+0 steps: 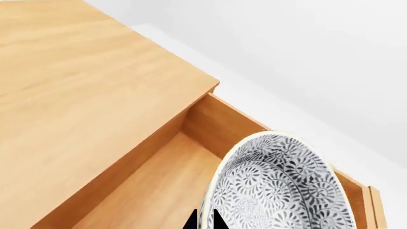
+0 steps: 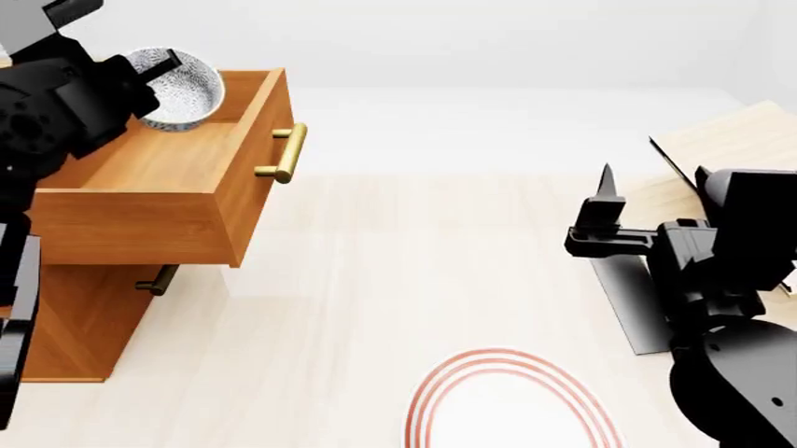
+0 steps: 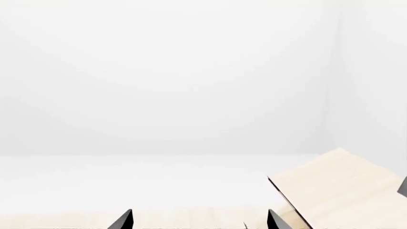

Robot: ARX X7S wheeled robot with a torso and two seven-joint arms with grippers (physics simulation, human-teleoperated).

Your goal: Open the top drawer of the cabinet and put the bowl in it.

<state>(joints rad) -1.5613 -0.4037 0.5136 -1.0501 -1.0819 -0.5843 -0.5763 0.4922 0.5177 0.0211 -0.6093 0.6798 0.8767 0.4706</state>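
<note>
My left gripper (image 2: 147, 67): clamped on the rim of the bowl (image 2: 178, 89); in my left wrist view the two dark fingertips (image 1: 205, 222) sit tight together at the bowl's edge, so I read it as a pinch grasp on the rim.
Bowl: held tilted over the open top drawer (image 2: 162, 173), near its far back corner; from my head view I cannot tell whether it touches the drawer floor or hangs just above it.
How the bowl handles: I judge it light, rigid and glazed, so slippery under my pads and likely to chip if dropped; the thin rim is the only sensible hold, one finger inside and one outside.
Risk: a rim pinch on a tilted bowl may let it swing; I would lower it level before letting go.
Top drawer: pulled well out of the cabinet (image 2: 69, 322), its brass bar handle (image 2: 286, 152) facing the room, its wooden floor bare beside the bowl.
My right gripper (image 2: 607, 210): fingers spread apart and empty, well away from the cabinet.
Plate (image 2: 510, 401): red-ringed, on the floor near me, not needed.
Shelf rack (image 2: 734, 140): pale, tilted, beyond my right arm.
</note>
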